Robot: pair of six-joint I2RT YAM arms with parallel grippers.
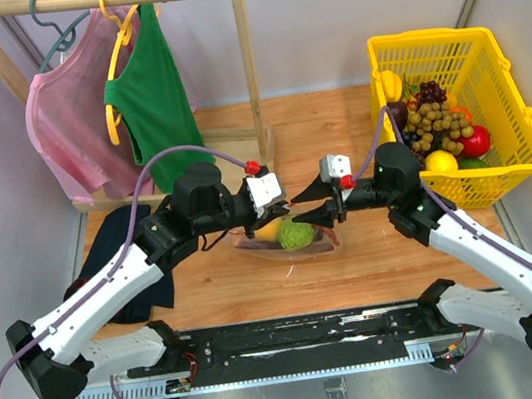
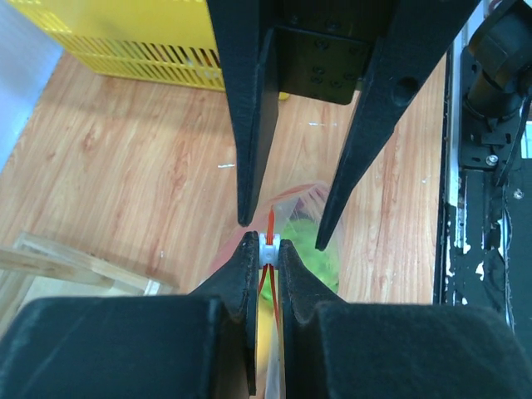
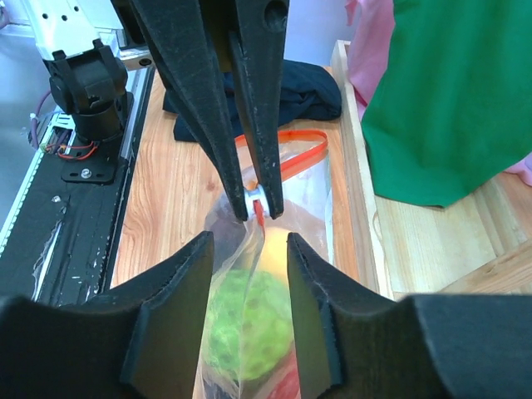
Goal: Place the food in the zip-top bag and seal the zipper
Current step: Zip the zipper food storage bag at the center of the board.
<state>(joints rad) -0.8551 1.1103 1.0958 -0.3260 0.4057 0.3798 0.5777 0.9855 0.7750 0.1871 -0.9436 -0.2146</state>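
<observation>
The clear zip-top bag [image 1: 325, 242] lies on the wooden table between both grippers. Inside it are a green bumpy ball [image 1: 297, 233], a yellow fruit [image 1: 269, 229] and a red piece [image 3: 287, 386]. The ball also shows in the right wrist view [image 3: 249, 324]. My left gripper [image 2: 267, 243] is shut on the small white slider [image 3: 256, 199] of the orange-red zipper [image 3: 291, 137]. My right gripper [image 3: 248, 241] is open, and its fingers straddle the raised bag edge just in front of the slider without pinching it. The grippers face each other [image 1: 290, 206].
A yellow basket [image 1: 517, 119] at the back right holds grapes, tan balls and other toy fruit. A wooden clothes rack [image 1: 249, 60] with pink and green tops stands at the back left. A dark cloth [image 1: 115, 238] lies at the left. A black rail [image 1: 298, 336] runs along the near edge.
</observation>
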